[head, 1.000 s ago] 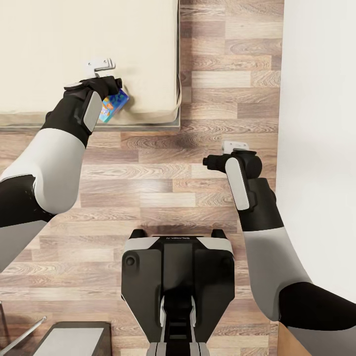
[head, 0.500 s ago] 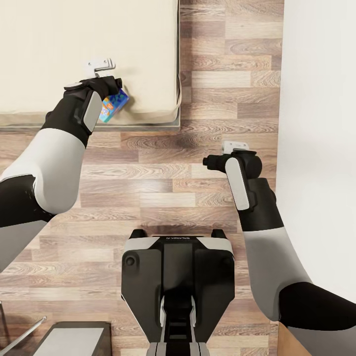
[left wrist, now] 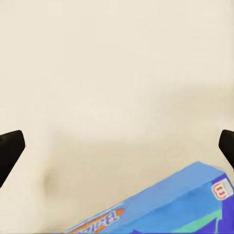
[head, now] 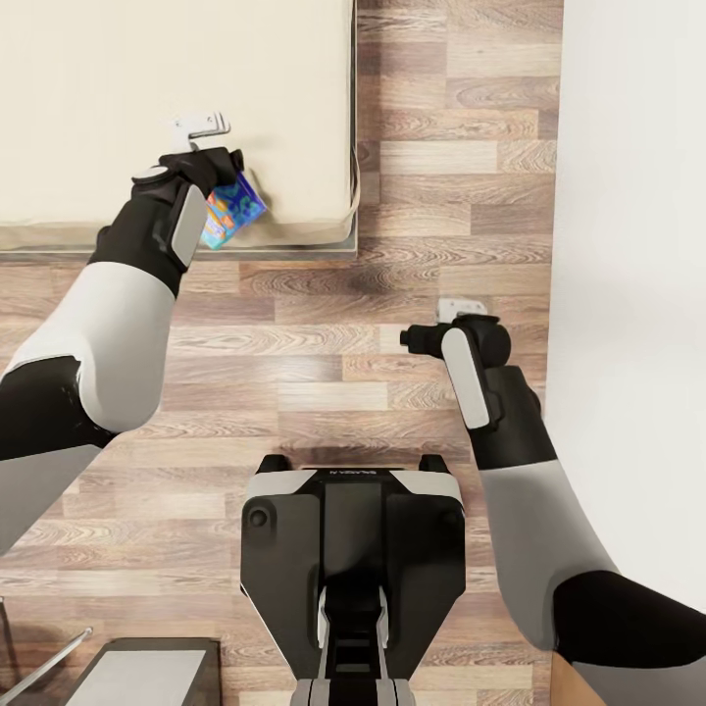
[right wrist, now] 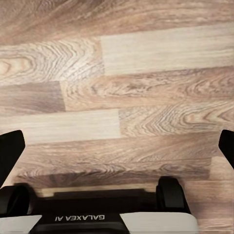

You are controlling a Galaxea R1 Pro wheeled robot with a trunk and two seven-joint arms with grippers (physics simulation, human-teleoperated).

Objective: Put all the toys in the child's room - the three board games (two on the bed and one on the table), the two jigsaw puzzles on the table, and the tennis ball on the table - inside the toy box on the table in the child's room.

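Blue board game (head: 232,210) is lying on the bed (head: 294,118), upper left, under the left gripper (head: 201,127), its fingers spread wide; the right gripper (head: 461,306) is hanging open over the floor (head: 324,333).

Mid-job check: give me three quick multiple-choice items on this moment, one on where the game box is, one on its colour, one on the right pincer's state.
1. Where is the board game?
A. near the bed's front edge, under the left pincer
B. on the wood floor
C. leaning on the white wall

2. Its main visible colour?
A. red
B. blue
C. grey

3. The right pincer?
A. gripping a box
B. empty over the floor
C. resting on the mattress

Key: 1 A, head view shows it on the beige mattress by the left wrist. 2 B, left wrist view shows a blue box. 3 B, right wrist view shows just planks between the tips.
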